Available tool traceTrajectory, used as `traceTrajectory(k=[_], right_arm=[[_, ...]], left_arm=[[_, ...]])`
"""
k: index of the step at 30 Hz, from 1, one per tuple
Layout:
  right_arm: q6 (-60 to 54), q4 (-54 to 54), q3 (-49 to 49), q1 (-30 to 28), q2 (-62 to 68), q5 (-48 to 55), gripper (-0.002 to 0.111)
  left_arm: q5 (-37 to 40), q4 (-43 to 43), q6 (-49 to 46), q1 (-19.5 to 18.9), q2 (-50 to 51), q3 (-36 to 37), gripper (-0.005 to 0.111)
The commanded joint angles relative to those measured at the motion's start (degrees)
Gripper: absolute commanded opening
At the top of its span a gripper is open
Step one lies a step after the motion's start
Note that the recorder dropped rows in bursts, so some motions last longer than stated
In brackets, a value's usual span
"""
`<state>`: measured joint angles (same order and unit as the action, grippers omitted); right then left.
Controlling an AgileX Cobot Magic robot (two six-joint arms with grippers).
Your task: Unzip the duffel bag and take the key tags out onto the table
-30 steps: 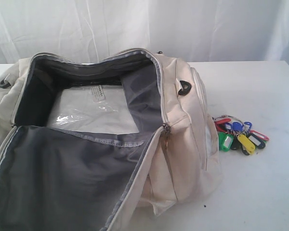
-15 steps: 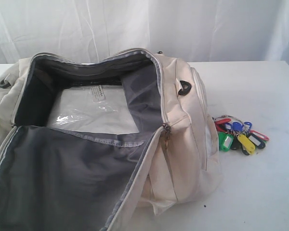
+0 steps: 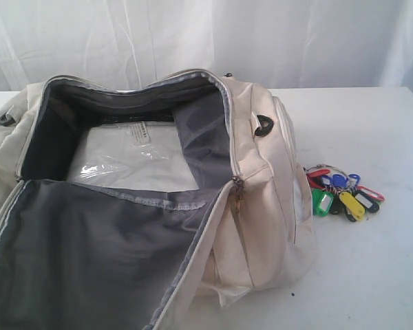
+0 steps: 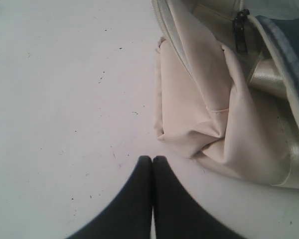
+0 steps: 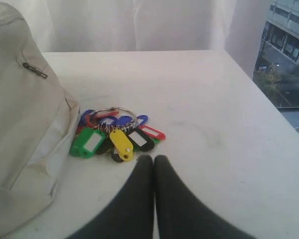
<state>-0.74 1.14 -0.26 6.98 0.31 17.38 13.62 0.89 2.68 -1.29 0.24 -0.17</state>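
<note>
Two claws, each with its fingers pressed together on nothing. My left claw (image 4: 152,160) hangs over the white surface (image 4: 65,99), near a crumpled end of the bag (image 4: 199,109). My right claw (image 5: 153,159) hangs near the tags (image 5: 114,135), which lie on the surface just beside the bag. The bag gapes unzipped, showing its grey lining (image 3: 89,254).

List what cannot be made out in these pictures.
- Exterior view: the duffel bag is cut off by the left and bottom edges.
- Exterior view: the print on the plastic packet inside it is too small to read.
- Exterior and right wrist views: the key tags overlap, so their number is unclear.
</note>
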Motion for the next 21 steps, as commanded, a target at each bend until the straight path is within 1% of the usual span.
traceTrajectory(k=[1, 3, 13, 16, 21], right_arm=[[-1.2, 0.0, 0.3, -0.5, -0.3, 0.2, 0.000], [-4.2, 0.0, 0.3, -0.5, -0.3, 0.2, 0.000], [-4.4, -0.2, 0.3, -0.5, -0.3, 0.7, 0.000], [-0.3, -0.6, 0.3, -0.5, -0.3, 0.7, 0.000], [1.1, -0.8, 0.3, -0.5, -0.3, 0.7, 0.000]], left_arm=[[0.3, -0.4, 0.0, 0.0, -0.2, 0.2, 0.000], [0.3, -0.4, 0.0, 0.0, -0.2, 0.2, 0.000], [0.3, -0.4, 0.0, 0.0, -0.2, 0.2, 0.000], [0.3, -0.4, 0.0, 0.0, -0.2, 0.2, 0.000], [0.3, -0.4, 0.0, 0.0, -0.2, 0.2, 0.000]])
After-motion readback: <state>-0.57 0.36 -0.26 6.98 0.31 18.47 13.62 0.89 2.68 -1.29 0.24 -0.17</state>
